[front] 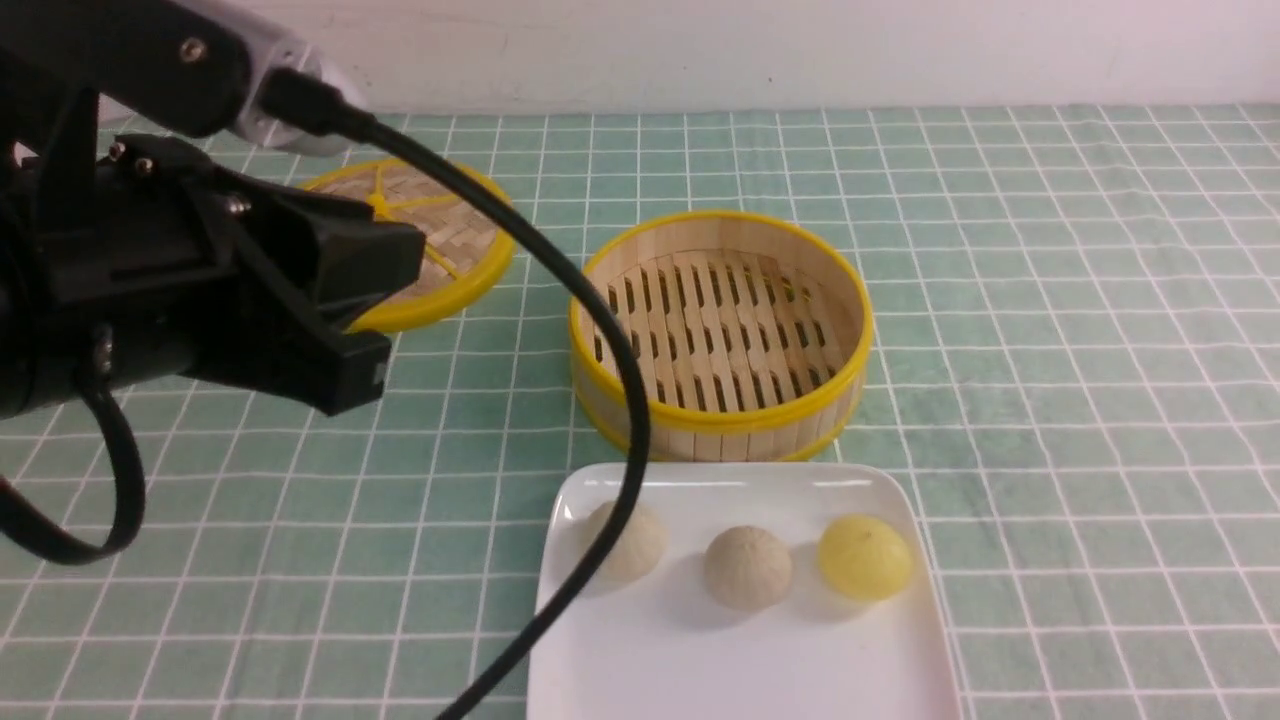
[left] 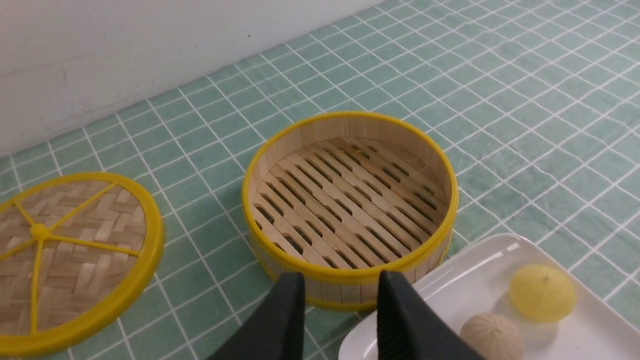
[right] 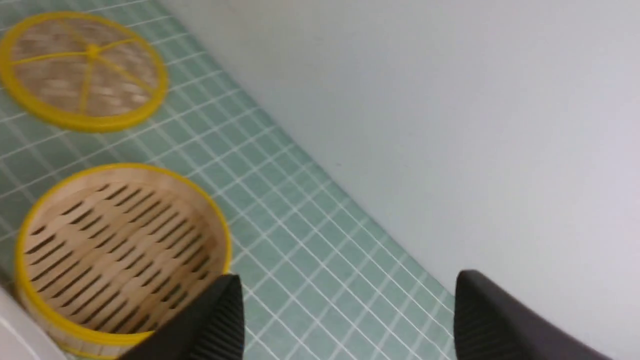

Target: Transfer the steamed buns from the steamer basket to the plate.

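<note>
Three steamed buns [front: 748, 567] are set on the plate [front: 700, 680]; the steamer basket [front: 720, 420] is seen empty; left gripper [left: 341, 280] and right gripper [right: 348, 280] are held parted and empty, nothing seemingly needing carrying.

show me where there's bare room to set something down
Free: cloth right of the steamer basket and plate; the plate's near half, in front of the buns; the basket's floor. Crowded: the bun row, and the basket-plate gap.
</note>
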